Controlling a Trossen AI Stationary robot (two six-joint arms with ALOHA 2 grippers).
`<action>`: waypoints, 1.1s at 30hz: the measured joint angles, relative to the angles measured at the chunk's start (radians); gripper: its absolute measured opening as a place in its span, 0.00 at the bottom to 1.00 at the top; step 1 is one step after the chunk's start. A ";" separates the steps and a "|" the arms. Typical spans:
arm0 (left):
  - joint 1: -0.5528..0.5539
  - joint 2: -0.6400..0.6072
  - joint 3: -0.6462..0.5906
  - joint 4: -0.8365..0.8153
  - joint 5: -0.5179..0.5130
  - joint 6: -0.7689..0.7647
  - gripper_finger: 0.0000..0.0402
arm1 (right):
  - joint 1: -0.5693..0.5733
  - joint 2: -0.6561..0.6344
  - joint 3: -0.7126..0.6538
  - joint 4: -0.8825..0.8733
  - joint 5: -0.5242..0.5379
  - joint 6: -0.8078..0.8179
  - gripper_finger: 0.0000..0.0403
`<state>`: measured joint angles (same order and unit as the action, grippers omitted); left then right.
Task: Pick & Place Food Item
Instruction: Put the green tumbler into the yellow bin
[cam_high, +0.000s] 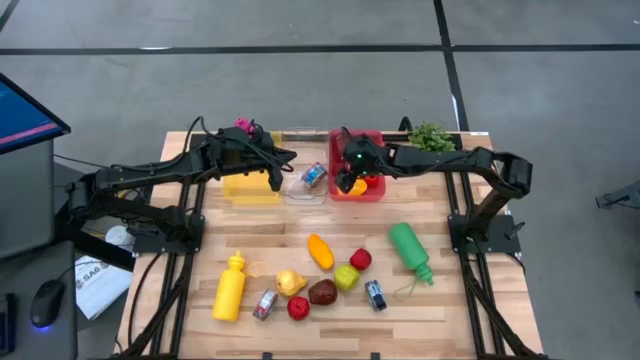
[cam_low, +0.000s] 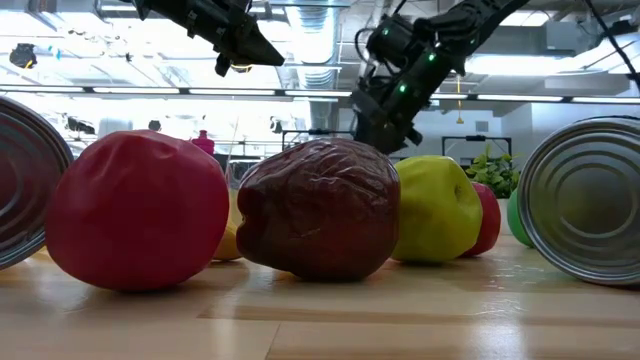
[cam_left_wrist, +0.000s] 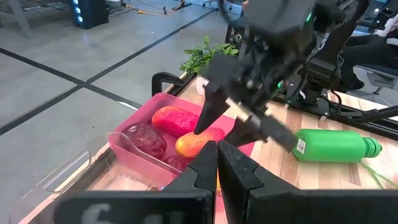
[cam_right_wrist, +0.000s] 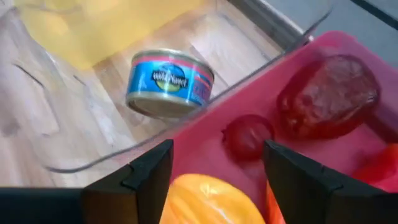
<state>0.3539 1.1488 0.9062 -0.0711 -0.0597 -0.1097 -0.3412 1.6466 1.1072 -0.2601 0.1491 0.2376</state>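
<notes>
Red plastic marks the bin (cam_high: 372, 190) at the back of the wooden desk (cam_high: 470, 310) in the high view, with the right claw (cam_high: 347, 183) hanging over it above an orange food item (cam_high: 359, 186); a clear bin (cam_high: 296, 195) beside it holds a blue tuna can (cam_high: 314, 175), and a yellow bin (cam_high: 250, 188) stands next along under the left claw (cam_high: 276, 177). In the low view, both arms hang above a red ball-like fruit (cam_low: 138, 208), a dark wrinkled fruit (cam_low: 320, 206) and a yellow-green apple (cam_low: 437, 208). The left wrist view shows the left claw's fingers (cam_left_wrist: 239, 169) pressed together on nothing, and beyond them the red bin with the orange item, a red piece (cam_left_wrist: 175, 118) and a dark wrinkled piece (cam_left_wrist: 145, 138). The right wrist view has the right claw's fingers (cam_right_wrist: 151, 168) parted, gripping nothing, the orange item lying between them in the red bin
</notes>
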 joint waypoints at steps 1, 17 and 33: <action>0.000 0.000 0.000 0.000 0.000 0.000 0.00 | 0.004 -0.013 0.001 0.007 -0.012 0.000 0.57; 0.000 0.000 0.000 0.000 0.000 0.000 0.00 | 0.074 -0.289 0.001 -0.002 -0.083 -0.001 0.36; 0.000 0.000 0.000 0.000 0.000 0.000 0.00 | 0.167 -0.406 0.001 -0.040 -0.081 0.017 0.31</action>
<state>0.3538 1.1488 0.9062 -0.0708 -0.0594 -0.1101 -0.1742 1.2404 1.1084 -0.3003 0.0677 0.2546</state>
